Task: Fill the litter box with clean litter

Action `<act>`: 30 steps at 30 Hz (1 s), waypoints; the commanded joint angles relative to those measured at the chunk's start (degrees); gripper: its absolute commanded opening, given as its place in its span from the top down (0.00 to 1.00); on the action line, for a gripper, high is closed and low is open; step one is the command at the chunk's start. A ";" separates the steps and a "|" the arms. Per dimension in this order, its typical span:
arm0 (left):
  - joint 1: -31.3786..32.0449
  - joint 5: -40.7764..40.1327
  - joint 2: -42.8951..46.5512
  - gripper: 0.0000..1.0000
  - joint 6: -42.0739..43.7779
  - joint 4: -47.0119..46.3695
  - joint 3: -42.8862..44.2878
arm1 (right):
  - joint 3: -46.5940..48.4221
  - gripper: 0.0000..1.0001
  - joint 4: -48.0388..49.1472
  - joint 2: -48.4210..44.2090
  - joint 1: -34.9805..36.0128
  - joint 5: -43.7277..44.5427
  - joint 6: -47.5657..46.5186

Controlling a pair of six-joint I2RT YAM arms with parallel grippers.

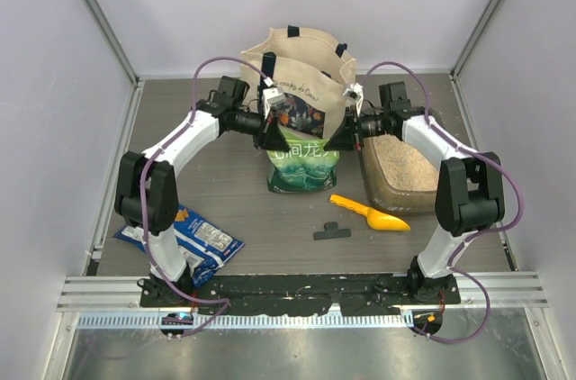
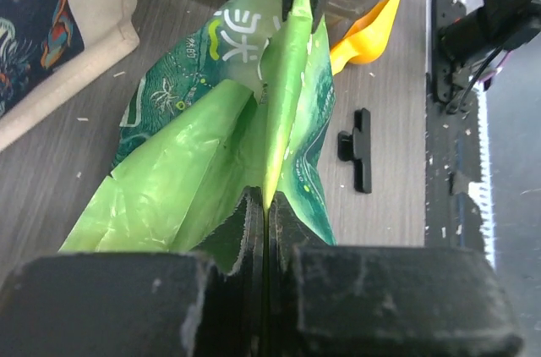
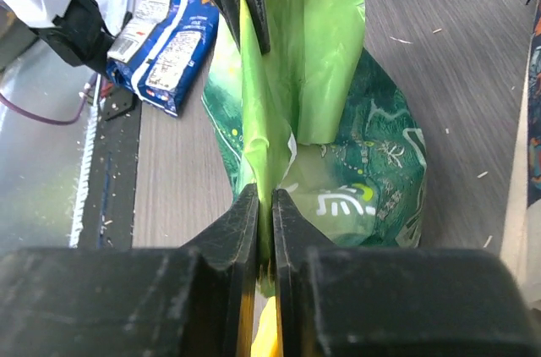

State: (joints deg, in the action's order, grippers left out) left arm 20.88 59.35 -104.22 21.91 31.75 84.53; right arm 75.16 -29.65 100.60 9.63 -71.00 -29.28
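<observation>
The litter box (image 1: 376, 189) lies at the right of the table with pale beige litter (image 1: 401, 164) in it. A green-and-white pouch (image 1: 302, 167) stands upright in the middle. My left gripper (image 1: 273, 136) is shut on the pouch's top left corner, and in the left wrist view its jaws pinch the light green top seam (image 2: 279, 120). My right gripper (image 1: 340, 138) is shut on the pouch's top right corner; the right wrist view shows the green film (image 3: 269, 120) squeezed between its jaws. The two grippers face each other across the pouch's top.
A cream canvas tote bag (image 1: 301, 60) stands just behind the pouch. A yellow scoop (image 1: 371, 213) and a black clip (image 1: 331, 232) lie in front of the pouch. A blue snack bag (image 1: 193, 238) lies at the near left by my left arm's base.
</observation>
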 commanded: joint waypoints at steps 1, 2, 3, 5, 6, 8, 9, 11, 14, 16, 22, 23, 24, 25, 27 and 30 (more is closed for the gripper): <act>-5.33 -2.32 1.14 1.00 -11.35 -1.25 -0.78 | -6.93 0.98 20.38 -4.53 -3.56 -2.73 26.04; -4.98 -2.14 0.87 0.96 -12.15 -1.25 -0.08 | -7.56 0.98 23.03 -4.71 -3.39 -2.65 28.37; -4.45 -2.48 0.95 0.88 -11.63 -1.34 1.15 | -8.09 0.98 25.58 -5.14 -3.30 -2.48 29.01; -2.17 -3.62 2.00 0.71 -9.09 -3.52 2.30 | -8.18 0.98 26.22 -5.24 -2.86 -2.12 29.19; -1.12 -5.37 2.53 0.66 -8.04 -5.27 2.74 | -8.01 0.98 26.66 -5.06 -2.77 -2.12 29.19; 2.13 -6.79 4.37 0.57 -5.24 -9.40 2.31 | -8.01 0.98 27.36 -4.71 -2.77 -2.12 30.68; 3.19 -7.49 4.55 0.54 -3.30 -11.51 2.39 | -8.18 0.98 28.15 -4.71 -2.77 -2.12 30.94; 6.25 -9.25 3.43 0.50 1.27 -11.80 3.27 | -8.01 0.98 28.33 -4.45 -2.69 -2.03 31.30; 8.11 -8.38 0.44 0.50 7.08 -8.73 7.21 | -8.01 0.98 29.21 -4.18 -2.60 -2.21 32.70; 8.64 -7.59 -2.99 0.50 9.63 -4.97 11.08 | -8.01 0.98 29.30 -4.09 -2.60 -2.21 33.14; 9.17 -5.83 -7.04 0.58 12.88 -1.43 15.13 | -8.18 0.98 29.30 -4.09 -2.60 -2.12 33.41; 9.26 -5.65 -7.31 0.58 13.59 0.49 15.83 | -8.10 0.98 29.30 -4.18 -2.60 -2.04 33.58; 9.26 -5.39 -7.48 0.58 14.38 1.38 16.01 | -8.18 0.98 29.30 -4.18 -2.60 -2.12 33.76; 9.44 -5.39 -7.75 0.58 15.26 2.17 16.10 | -8.27 0.98 29.30 -4.18 -2.60 -1.95 33.76; 9.52 -5.56 -7.84 0.58 18.68 4.45 16.10 | -8.18 0.98 29.30 -4.18 -2.68 -1.77 33.85; 9.88 -6.09 -8.36 0.68 21.76 6.57 16.36 | -8.01 0.98 29.30 -3.83 -2.68 -1.68 34.46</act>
State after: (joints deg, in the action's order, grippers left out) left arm 30.41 52.97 -112.22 36.84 33.67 98.37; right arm 65.95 -3.01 98.78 7.97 -71.02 1.08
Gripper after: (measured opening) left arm 0.403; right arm 0.122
